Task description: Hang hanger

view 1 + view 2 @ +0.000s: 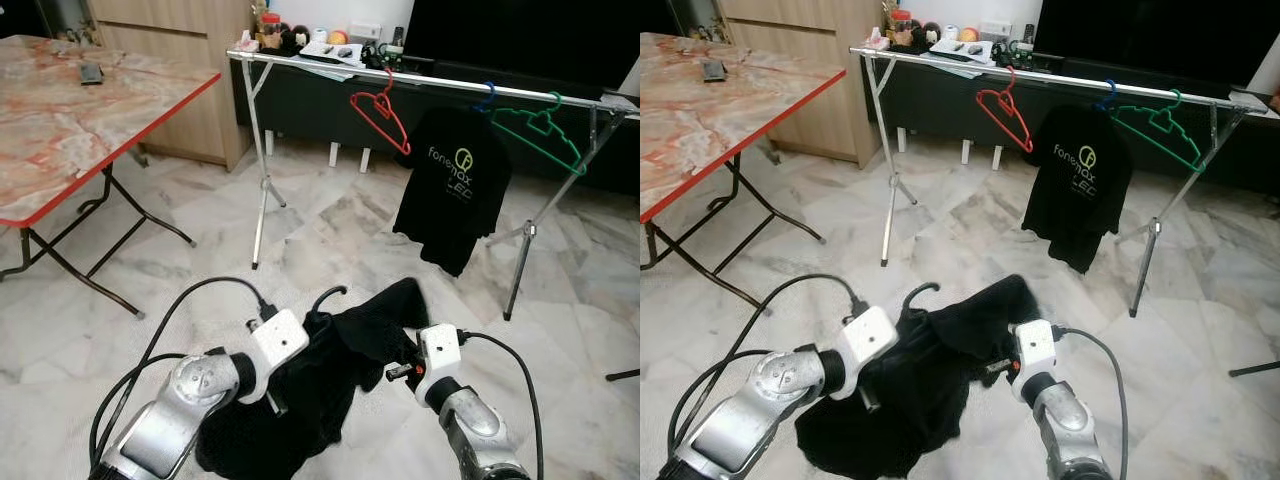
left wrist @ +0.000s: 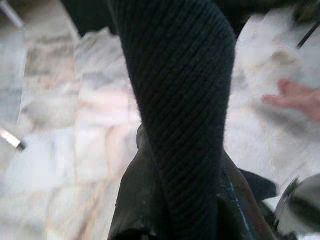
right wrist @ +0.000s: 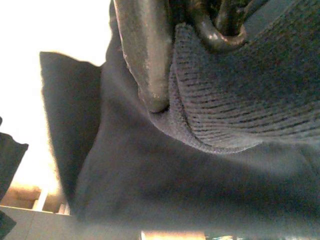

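Between both forearms, black garment [image 1: 340, 370] bunched; left tool [image 2: 170, 200] and right tool [image 3: 160, 75] clamp it (hanger hook [image 1: 328, 296] protruding).

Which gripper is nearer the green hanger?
Right. The right gripper sits below and left of the green hanger; the left gripper is farther left, both in the black garment.

We cannot see either gripper's fingertips, buried in the crumpled black knit garment [image 1: 340, 370] that also hides most of its black hanger. The small items on the far dark low cabinet [image 1: 300, 95] are too tiny to identify.
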Available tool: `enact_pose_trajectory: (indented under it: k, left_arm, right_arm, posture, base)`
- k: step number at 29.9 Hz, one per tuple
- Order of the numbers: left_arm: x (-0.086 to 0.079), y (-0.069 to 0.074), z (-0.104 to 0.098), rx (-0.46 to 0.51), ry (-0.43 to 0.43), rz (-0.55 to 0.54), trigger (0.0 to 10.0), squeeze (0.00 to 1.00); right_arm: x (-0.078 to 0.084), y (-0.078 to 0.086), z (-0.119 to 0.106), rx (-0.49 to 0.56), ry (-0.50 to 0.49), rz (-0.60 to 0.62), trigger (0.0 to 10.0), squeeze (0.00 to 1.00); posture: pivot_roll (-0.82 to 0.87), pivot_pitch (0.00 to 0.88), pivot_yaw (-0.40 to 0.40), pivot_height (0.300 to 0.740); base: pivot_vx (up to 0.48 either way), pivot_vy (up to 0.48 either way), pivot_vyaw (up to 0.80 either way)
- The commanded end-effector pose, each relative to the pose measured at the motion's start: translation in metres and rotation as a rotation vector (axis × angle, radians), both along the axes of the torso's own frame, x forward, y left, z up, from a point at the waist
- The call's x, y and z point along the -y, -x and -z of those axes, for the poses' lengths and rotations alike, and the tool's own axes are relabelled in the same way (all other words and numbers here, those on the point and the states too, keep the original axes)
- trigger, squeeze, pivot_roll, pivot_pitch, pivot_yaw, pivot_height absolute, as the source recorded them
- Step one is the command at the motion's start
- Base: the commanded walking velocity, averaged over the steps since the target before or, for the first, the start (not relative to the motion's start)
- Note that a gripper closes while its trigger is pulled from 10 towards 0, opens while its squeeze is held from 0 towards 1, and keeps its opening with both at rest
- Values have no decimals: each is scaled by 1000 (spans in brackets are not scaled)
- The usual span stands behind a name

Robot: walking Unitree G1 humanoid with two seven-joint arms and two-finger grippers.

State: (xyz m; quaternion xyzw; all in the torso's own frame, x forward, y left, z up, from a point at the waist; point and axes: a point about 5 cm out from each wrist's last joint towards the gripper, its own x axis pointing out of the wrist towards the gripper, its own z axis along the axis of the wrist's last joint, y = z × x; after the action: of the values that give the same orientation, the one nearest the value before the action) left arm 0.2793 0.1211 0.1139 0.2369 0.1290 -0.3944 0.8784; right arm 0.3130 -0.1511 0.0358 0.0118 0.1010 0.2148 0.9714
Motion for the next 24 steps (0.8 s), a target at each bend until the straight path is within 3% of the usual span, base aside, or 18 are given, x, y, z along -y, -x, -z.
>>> enact_pose_trajectory:
  k: [1, 5, 9, 12, 15, 16, 19, 20, 24]
  left_arm:
    - [-17, 0, 8, 9, -97, -22, 10000, 0]
    - [-54, 7, 24, -19, -320, -35, 10000, 0]
    - [-80, 12, 28, -34, -429, -54, 10000, 0]
    - [-88, 17, 15, -18, -316, -42, 10000, 0]
    - [-94, 20, 3, -2, -265, 3, 10000, 0]
    - [-94, 20, 3, -2, -265, 3, 10000, 0]
    - [-96, 35, -3, -47, -278, 149, 10000, 0]
    - [-97, 43, -3, -93, -306, 222, 10000, 0]
    - [-95, 54, -2, -124, -361, 342, 10000, 0]
  right_arm:
    - [2, -2, -2, 5, 16, -2, 0, 0]
    - [2, -2, -3, 7, 25, -11, 0, 0]
    - [3, -2, -2, 2, 38, -21, 0, 0]
    - [3, -2, -2, 0, 50, -34, 0, 0]
    - [3, -2, -2, -5, 69, -50, 0, 0]
    - [3, -2, -2, -5, 69, -50, 0, 0]
    - [4, -2, -1, -10, 81, -57, 0, 0]
    - [5, -1, -1, -12, 85, -58, 0, 0]
    - [6, -1, 0, -14, 93, -64, 0, 0]
  posture:
    - [147, 97, -78, 740]
    - [151, 101, -80, 740]
    - [152, 102, -81, 740]
    - [149, 102, -83, 740]
    - [151, 104, -90, 740]
    - [151, 104, -90, 740]
    - [152, 105, -92, 740]
    - [152, 104, -92, 740]
    - [151, 105, -92, 740]
  base:
    - [0, 0, 0]
    - [0, 0, 0]
    - [0, 0, 0]
    - [0, 0, 0]
    - [0, 0, 0]
    - [0, 0, 0]
    - [0, 0, 0]
    - [0, 0, 0]
    - [0, 0, 0]
